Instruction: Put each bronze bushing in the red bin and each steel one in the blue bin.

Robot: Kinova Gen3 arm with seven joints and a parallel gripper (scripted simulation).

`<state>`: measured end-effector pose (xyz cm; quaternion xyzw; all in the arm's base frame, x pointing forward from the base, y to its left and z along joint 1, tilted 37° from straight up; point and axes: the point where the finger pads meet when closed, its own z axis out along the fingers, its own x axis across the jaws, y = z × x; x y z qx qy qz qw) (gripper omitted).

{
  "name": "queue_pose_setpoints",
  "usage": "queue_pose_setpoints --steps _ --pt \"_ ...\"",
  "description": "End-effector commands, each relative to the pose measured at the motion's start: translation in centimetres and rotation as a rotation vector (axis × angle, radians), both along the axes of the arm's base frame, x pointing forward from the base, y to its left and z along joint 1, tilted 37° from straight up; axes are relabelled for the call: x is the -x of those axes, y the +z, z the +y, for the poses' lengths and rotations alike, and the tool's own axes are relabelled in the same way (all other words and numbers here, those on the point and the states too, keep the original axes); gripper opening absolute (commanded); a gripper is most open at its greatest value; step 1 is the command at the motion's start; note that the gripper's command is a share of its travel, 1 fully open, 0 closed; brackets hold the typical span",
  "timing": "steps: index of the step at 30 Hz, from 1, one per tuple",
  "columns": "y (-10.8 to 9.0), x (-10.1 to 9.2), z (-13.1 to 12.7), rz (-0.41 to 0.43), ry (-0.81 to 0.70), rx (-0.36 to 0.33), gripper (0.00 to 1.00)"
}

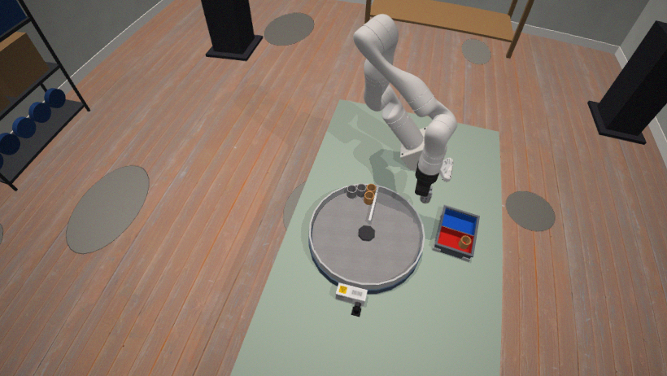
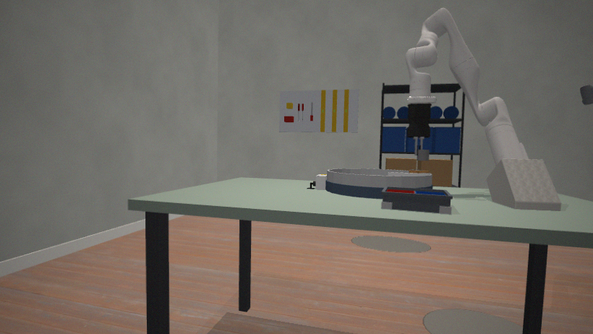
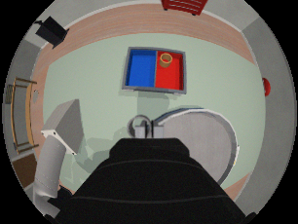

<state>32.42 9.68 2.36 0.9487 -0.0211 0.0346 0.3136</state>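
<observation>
My gripper [image 1: 425, 198] [image 2: 422, 152] [image 3: 149, 126] is shut on a grey steel bushing [image 2: 422, 155] [image 3: 139, 120] and holds it in the air between the turntable [image 1: 313, 233] [image 2: 373, 174] [image 3: 204, 147] and the bin [image 1: 438, 229] [image 2: 414, 204] [image 3: 156, 88]. The bin has a blue half [image 1: 459, 218] [image 3: 139, 69] and a red half [image 1: 449, 237] [image 3: 173, 79]. One bronze bushing [image 1: 464, 240] [image 3: 166, 59] stands in the red half. Two steel bushings [image 1: 351, 190] [image 1: 361, 188] and two bronze bushings [image 1: 371, 187] [image 1: 368, 198] stand together at the turntable's far rim.
A white bar [image 1: 372, 211] runs from the turntable's rim toward its dark hub [image 1: 367, 233]. A small white box [image 1: 350, 291] sits at the turntable's near edge. The arm's base [image 2: 523, 184] stands on the green table [image 1: 289, 326] behind the bin.
</observation>
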Motion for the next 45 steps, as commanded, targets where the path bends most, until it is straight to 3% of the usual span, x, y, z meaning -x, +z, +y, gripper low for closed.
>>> queue_pose_setpoints --steps 1,4,9,14,19,22,27,45 --pt "-2.4 0.1 2.5 0.012 0.022 0.013 0.00" --pt "-2.4 0.1 2.5 0.012 0.022 0.013 0.00" --pt "-5.7 0.3 6.9 0.012 0.022 0.013 0.00" --pt "-5.7 0.3 6.9 0.012 0.022 0.013 0.00" --pt "-9.1 0.4 11.3 0.012 0.022 0.013 0.00" --pt "-9.1 0.4 11.3 0.012 0.022 0.013 0.00" --pt "-12.4 0.5 15.7 0.012 0.022 0.013 0.00" --pt "-12.4 0.5 15.7 0.012 0.022 0.011 0.00"
